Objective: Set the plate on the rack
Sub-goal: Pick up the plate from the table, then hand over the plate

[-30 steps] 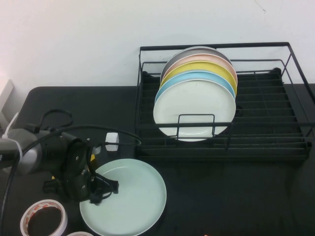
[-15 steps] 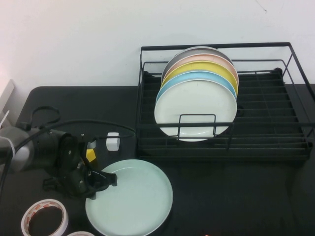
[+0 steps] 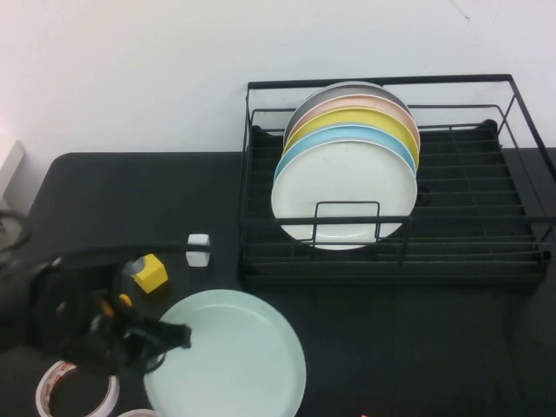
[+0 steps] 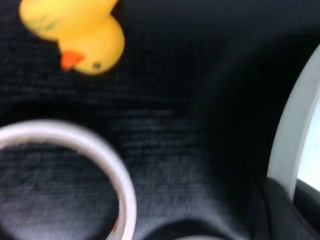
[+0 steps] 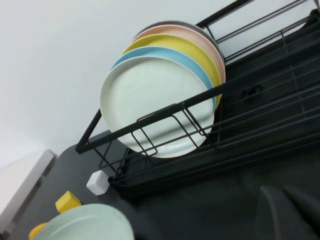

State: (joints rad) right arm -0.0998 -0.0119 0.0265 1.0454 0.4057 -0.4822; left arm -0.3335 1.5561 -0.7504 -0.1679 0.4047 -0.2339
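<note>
Short of the rack: plate lifted off table, unracked; left gripper clenched on its rim; right gripper idle, state indeterminate.

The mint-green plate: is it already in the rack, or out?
Out. The plate is held above the table before the rack, left gripper at its rim; right gripper apart.

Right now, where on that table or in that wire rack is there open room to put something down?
The right half of the black wire dish rack is bare beside its five standing plates. The black table lies open behind the yellow block. It is crowded near the left gripper, at the mint-green plate, by the tape roll. The right gripper hovers opposite.
</note>
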